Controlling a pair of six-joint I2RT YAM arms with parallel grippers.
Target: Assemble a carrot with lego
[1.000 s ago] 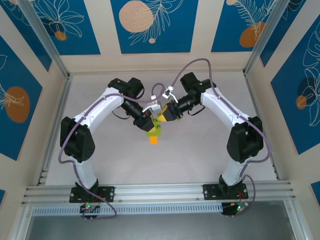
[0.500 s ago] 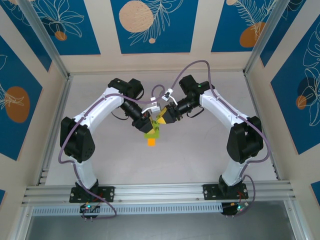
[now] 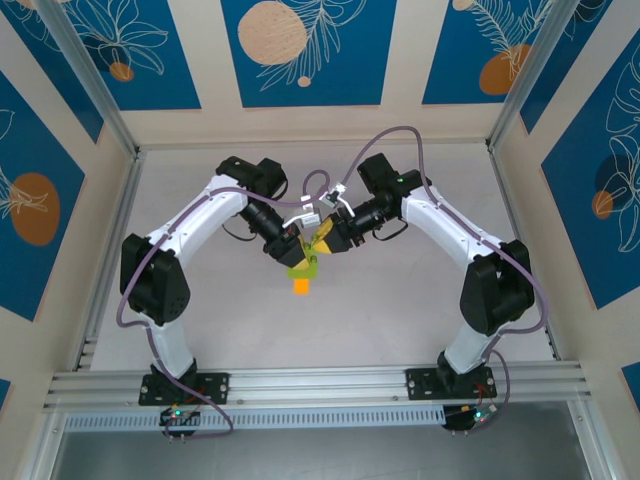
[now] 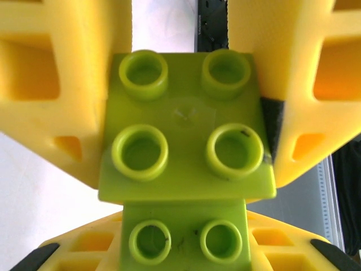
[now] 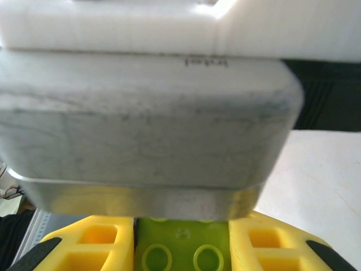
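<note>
Main risk from here, as a judgement: popping a joint of the carrot [image 3: 303,267] apart, or dropping it to the table [image 3: 400,310], through any twist or pull between two arms clamped on one small stack. Also possible: forcing studs out of line by pressing while slightly tilted, or knocking off the orange brick [image 3: 301,286], which hangs free at the near end with nothing beneath it. A further hazard: letting go on one side before a full seat of the bricks, leaving a loose half. Seen from above, carrot held in the air over the middle of the table, somewhat toward the far edge, green part between the two wrists, orange tip pointing toward the near edge. On a green four-stud brick [image 4: 186,141], the left fingers [image 4: 67,84] pressed in, one yellow finger against each side, studs facing the left wrist camera. Just below it in that view, a second green brick [image 4: 183,237], touching the first and pinched by the right fingers [image 4: 84,251], again one to each side. From the right wrist, the same pinch at the bottom edge, with a grey housing [image 5: 146,124] close to the lens above it. Full seating of the two green bricks: not possible to tell.
</note>
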